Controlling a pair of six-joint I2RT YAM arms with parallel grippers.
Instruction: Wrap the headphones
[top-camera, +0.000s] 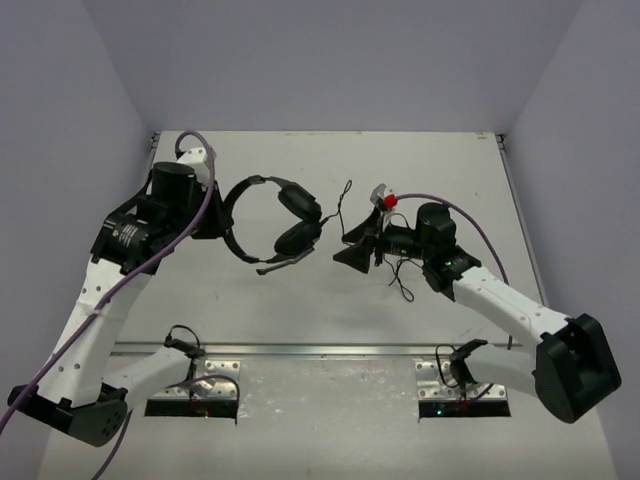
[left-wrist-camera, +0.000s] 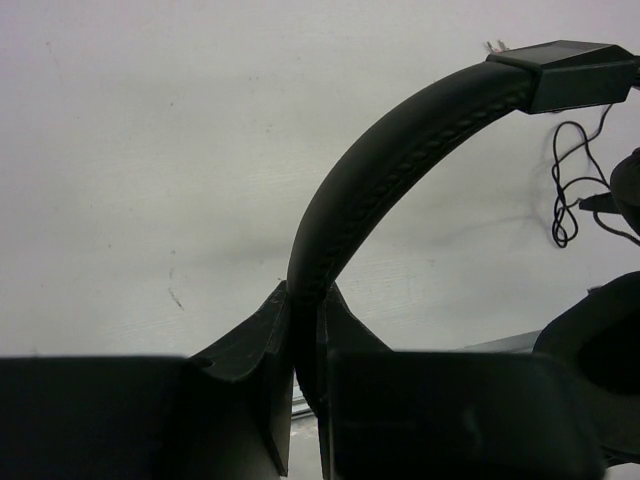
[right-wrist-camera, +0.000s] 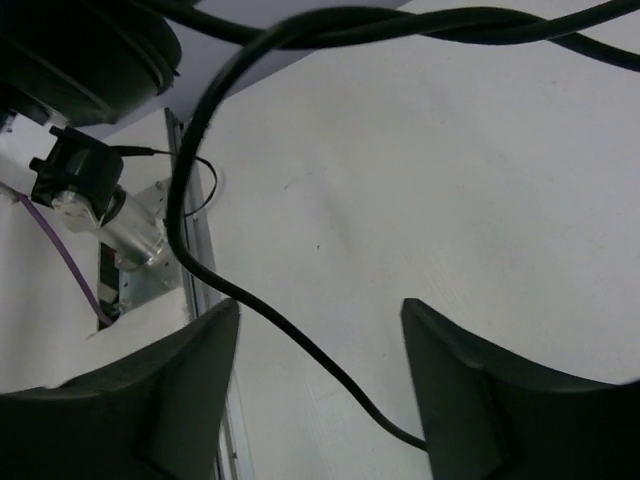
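Your left gripper (left-wrist-camera: 305, 300) is closed hard on the headband (left-wrist-camera: 400, 160) of the headphones (top-camera: 298, 238), with its two fingers (left-wrist-camera: 250, 350) pinching the padded band from either side near the middle of the arch. From that grip the band curves up and away to the slider housing, and one earcup (left-wrist-camera: 600, 350) shows at the lower right of the left wrist view. From above you see the headset near the middle of the table (top-camera: 330, 320), with the arch toward your left arm and both cups side by side, facing the right arm. A short mic boom (top-camera: 278, 266) sticks out below them. The cups hang in the air, clear of the table. Your right gripper (right-wrist-camera: 320, 310) stands wide open with nothing pinched. The thin black cable (right-wrist-camera: 195, 190) drops in a loop from above the camera and runs down between the fingers, meeting the edge of the right-hand finger low in the view, and you cannot tell if it touches there. In the top view that gripper points at the cups, just beside them and apart from them. The cable leaves the cups, rises in a small loop, then trails in loose turns around and below the right wrist. Beyond the right fingers lie a metal rail (right-wrist-camera: 190, 270) and a purple cable (right-wrist-camera: 60, 250)
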